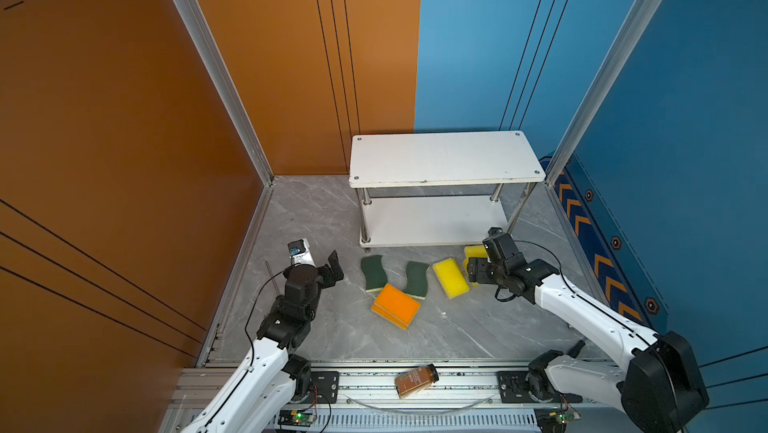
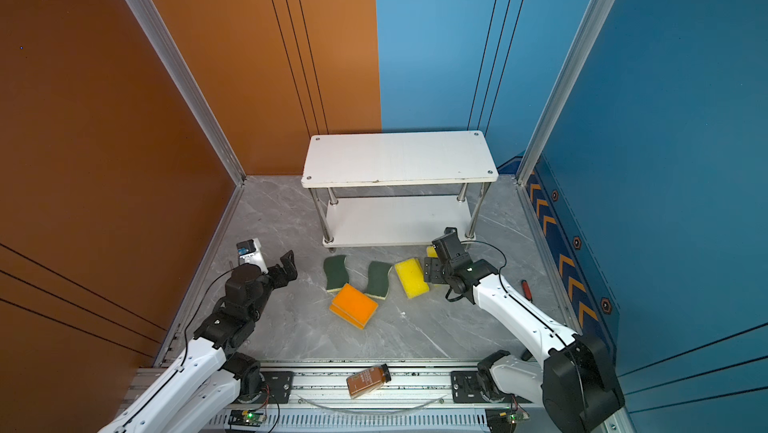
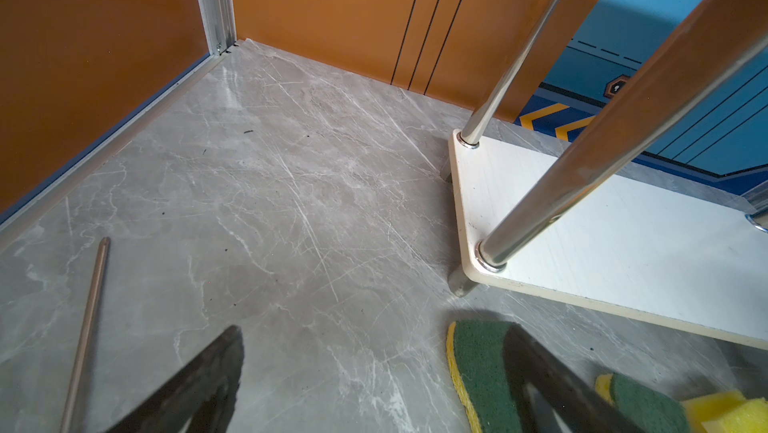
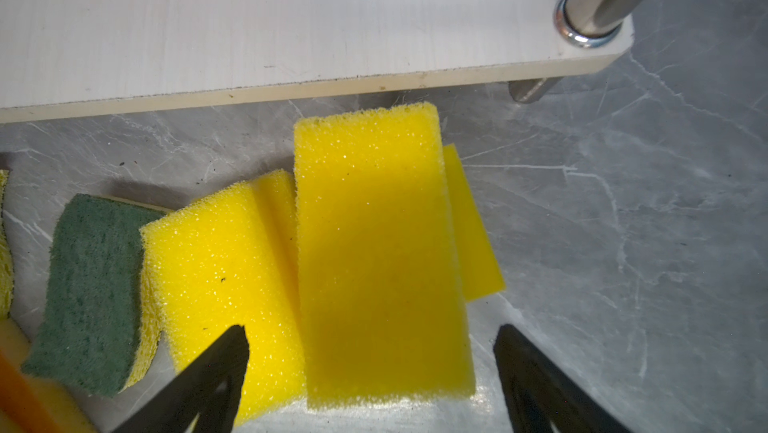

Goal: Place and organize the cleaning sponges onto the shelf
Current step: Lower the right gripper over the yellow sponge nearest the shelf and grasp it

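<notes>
The white two-tier shelf (image 1: 446, 160) (image 2: 399, 158) stands at the back with both boards bare. On the floor before it lie two wavy green-topped sponges (image 1: 373, 272) (image 1: 417, 279), an orange stack (image 1: 395, 305) and a yellow sponge (image 1: 451, 278). My right gripper (image 1: 478, 255) (image 4: 372, 330) hangs open over stacked yellow sponges (image 4: 374, 244), its jaws on either side and clear of them. Left of the sponges, my left gripper (image 1: 336, 267) (image 3: 374, 333) is open and holds nothing. One of its fingers (image 3: 540, 372) hangs in front of a green sponge (image 3: 478, 368).
A brown bottle (image 1: 417, 381) lies on the front rail. A thin metal rod (image 1: 272, 275) (image 3: 85, 335) lies by the left wall. A red-handled tool (image 2: 528, 288) lies at the right near the blue wall. Chrome shelf posts (image 3: 519, 56) rise close to the left gripper.
</notes>
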You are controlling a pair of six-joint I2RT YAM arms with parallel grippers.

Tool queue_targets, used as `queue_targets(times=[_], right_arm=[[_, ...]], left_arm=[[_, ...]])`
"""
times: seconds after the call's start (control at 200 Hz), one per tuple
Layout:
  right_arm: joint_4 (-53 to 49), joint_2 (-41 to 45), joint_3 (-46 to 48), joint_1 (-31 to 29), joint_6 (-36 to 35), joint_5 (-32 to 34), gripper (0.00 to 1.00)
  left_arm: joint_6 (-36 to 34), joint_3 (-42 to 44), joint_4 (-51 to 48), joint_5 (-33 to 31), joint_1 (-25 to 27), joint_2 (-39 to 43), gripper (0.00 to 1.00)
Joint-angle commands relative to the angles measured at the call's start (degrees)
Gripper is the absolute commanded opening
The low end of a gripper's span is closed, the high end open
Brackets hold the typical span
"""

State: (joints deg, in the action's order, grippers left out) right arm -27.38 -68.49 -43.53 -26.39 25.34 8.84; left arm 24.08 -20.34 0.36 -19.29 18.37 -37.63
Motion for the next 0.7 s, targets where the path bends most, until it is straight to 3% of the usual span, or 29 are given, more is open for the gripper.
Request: queue_targets(times=[0.0, 0.235, 0.696], right_arm=[[0.83, -0.94, 0.56, 0.03, -0.87, -0.71, 0.91], [0.83, -1.75, 0.55, 0.05, -1.25, -0.63, 0.90], [3.10, -4.19, 1.24, -0.24, -1.09, -0.41, 0.87]], left_arm=[[0.37, 0.41, 0.06, 4.31, -0.92, 0.19, 0.98], [0.62, 1.44, 2.30, 11.07, -2.67, 0.68, 0.98], [0.97, 1.27, 2.03, 13.35, -4.04, -0.08, 0.98]])
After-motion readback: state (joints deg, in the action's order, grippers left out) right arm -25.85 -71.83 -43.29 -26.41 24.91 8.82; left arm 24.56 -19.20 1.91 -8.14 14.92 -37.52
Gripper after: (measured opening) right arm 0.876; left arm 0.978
